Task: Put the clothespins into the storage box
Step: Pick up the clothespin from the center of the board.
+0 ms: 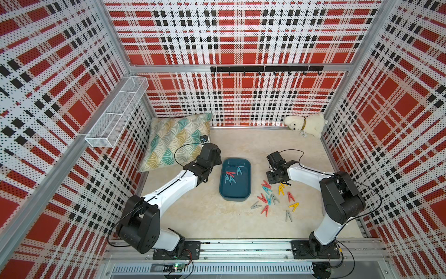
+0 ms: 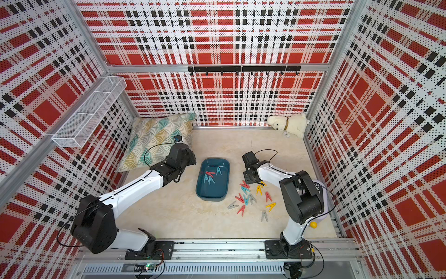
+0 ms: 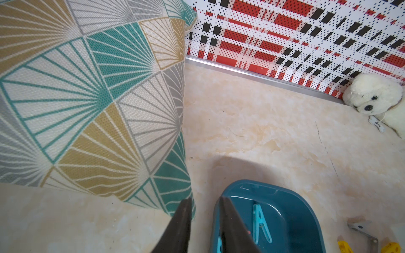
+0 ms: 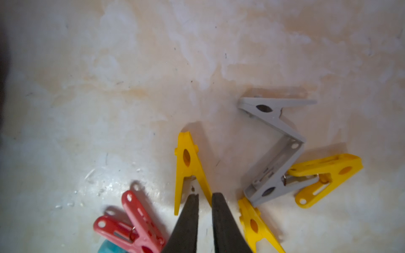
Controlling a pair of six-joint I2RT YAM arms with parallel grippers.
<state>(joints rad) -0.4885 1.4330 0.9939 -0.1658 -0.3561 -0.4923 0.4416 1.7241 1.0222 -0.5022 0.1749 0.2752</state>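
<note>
While the left gripper (image 3: 203,200) hangs beside the box (image 1: 237,190) with its fingers a little apart and nothing between them, the right gripper (image 4: 205,195) is low over the loose pins (image 1: 272,198) on the floor (image 1: 193,217) just right of the box. Its tips sit close together at one leg of a yellow pin (image 4: 188,162); I cannot tell if they pinch it. A few pins (image 1: 230,177) lie in the box.

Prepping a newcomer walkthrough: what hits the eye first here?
The loud red plaid walls all round. Then the bright clothespins scattered right of the teal storage box, which holds a few more at centre. A patterned pillow and a white plush dog sit in the far corners.
</note>
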